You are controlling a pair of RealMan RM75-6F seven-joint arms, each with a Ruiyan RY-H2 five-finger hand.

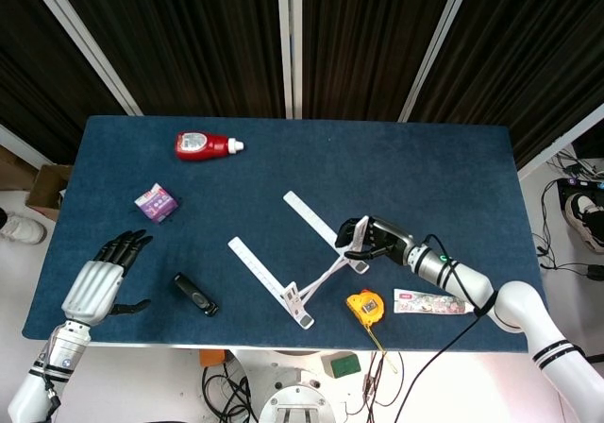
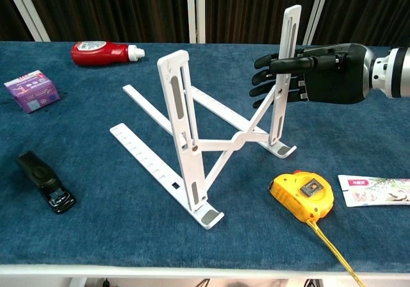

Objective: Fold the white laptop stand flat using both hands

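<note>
Chest view: one laptop stand (image 2: pixel 192 143), right hand (image 2: pixel 314 74) gripping upright; left hand (image 1: pixel 102 281) spread, empty.

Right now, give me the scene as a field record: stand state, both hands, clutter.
stand: white laptop stand not flat; both upper arms raised nearly upright, base rails on the table
right hand: right hand grips the stand's right upright arm, fingers wrapped across it
left hand: left hand holds nothing, fingers spread, over the table's left front, apart from the stand
near stand: yellow tape measure, tube
left side: black stapler, purple box
back: red bottle
</note>
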